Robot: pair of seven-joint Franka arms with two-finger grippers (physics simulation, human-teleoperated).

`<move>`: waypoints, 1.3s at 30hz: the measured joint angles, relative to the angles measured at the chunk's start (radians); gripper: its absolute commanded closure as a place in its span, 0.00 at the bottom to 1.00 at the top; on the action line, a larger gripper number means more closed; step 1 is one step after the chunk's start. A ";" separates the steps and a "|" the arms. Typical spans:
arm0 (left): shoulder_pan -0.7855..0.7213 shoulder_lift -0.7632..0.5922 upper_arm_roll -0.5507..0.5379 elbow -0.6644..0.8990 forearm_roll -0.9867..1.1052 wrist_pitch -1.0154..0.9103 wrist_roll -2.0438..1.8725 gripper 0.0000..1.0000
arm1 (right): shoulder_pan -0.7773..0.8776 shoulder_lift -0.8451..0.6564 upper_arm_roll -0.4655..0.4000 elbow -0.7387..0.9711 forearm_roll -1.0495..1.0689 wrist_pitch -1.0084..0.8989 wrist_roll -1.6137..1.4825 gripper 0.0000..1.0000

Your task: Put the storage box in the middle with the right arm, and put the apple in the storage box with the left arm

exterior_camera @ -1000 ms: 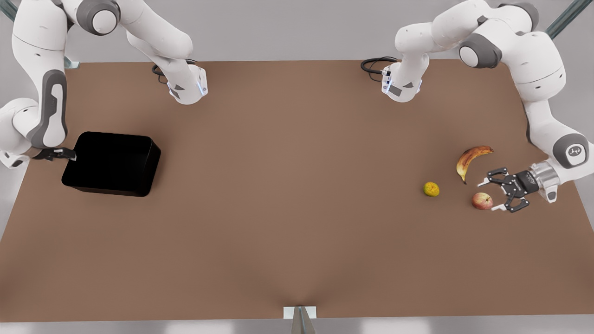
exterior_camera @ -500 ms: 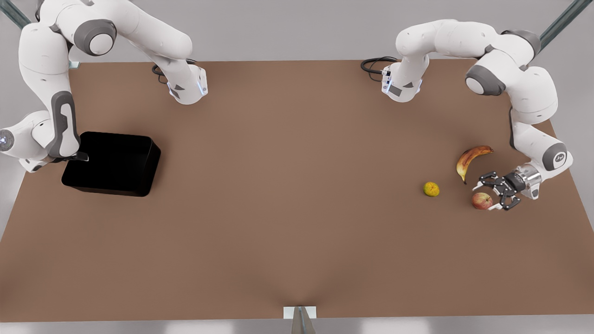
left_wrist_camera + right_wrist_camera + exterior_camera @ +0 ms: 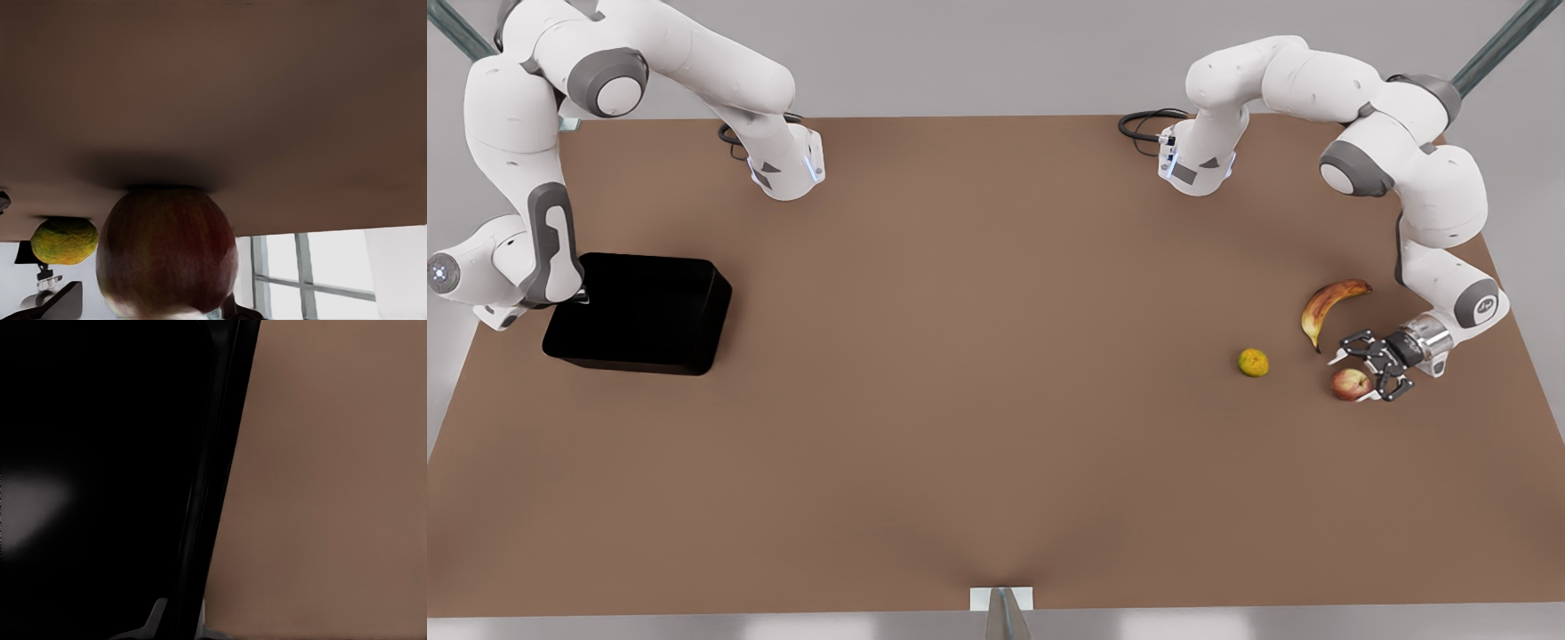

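Observation:
The glossy black storage box [image 3: 637, 311] sits at the front view's left side of the table. My right gripper [image 3: 580, 299] is at its left wall, mostly hidden behind the arm. In the right wrist view the box wall [image 3: 207, 487] runs between my fingertips [image 3: 157, 613], which press it from both sides. The red-and-yellow apple [image 3: 1350, 384] lies at the front view's right. My left gripper [image 3: 1352, 379] is low on the table and open, with a finger on each side of the apple. The apple [image 3: 167, 250] is large at the lower middle of the left wrist view.
A browning banana [image 3: 1327, 304] lies just behind the apple, close to the left gripper. A yellow-green citrus [image 3: 1253, 362] sits toward the middle from the apple, and shows as citrus [image 3: 64, 241] in the left wrist view. Both arm bases [image 3: 787, 169] stand at the table's far edge.
The left gripper has come down and forward until its fingers flank the apple. The right gripper has moved onto the box's left wall, and the box has shifted slightly.

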 measured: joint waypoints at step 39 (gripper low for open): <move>-0.260 -0.373 -0.170 0.083 0.232 0.394 -0.435 0.46 | 0.903 0.309 0.310 0.643 0.396 -0.218 0.587 0.00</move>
